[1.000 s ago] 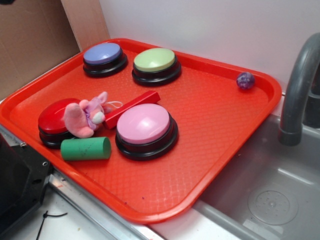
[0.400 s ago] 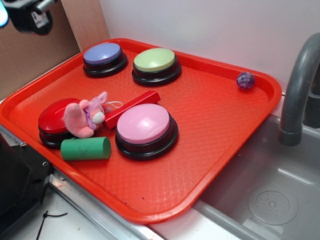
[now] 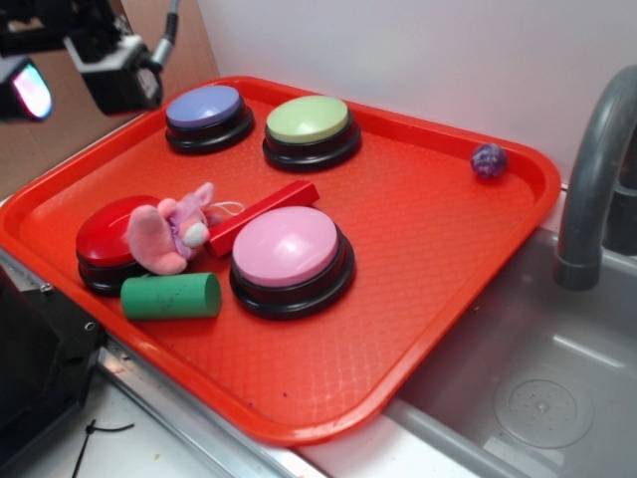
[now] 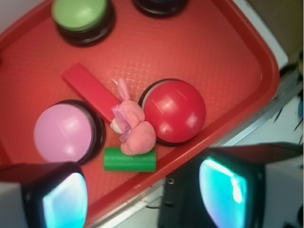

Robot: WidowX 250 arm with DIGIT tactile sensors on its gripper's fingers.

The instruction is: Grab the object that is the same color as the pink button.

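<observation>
Softly pink, the lilac-patched bunny (image 4: 133,128) lies below the wide-spread tool (image 4: 142,199).

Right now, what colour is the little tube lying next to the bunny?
Green. The tube shows best in the exterior view.

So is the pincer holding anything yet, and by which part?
Nothing is held: the pincer hangs open above the tray, and the small soft pink plush bunny lies untouched against the red dome button.
</observation>
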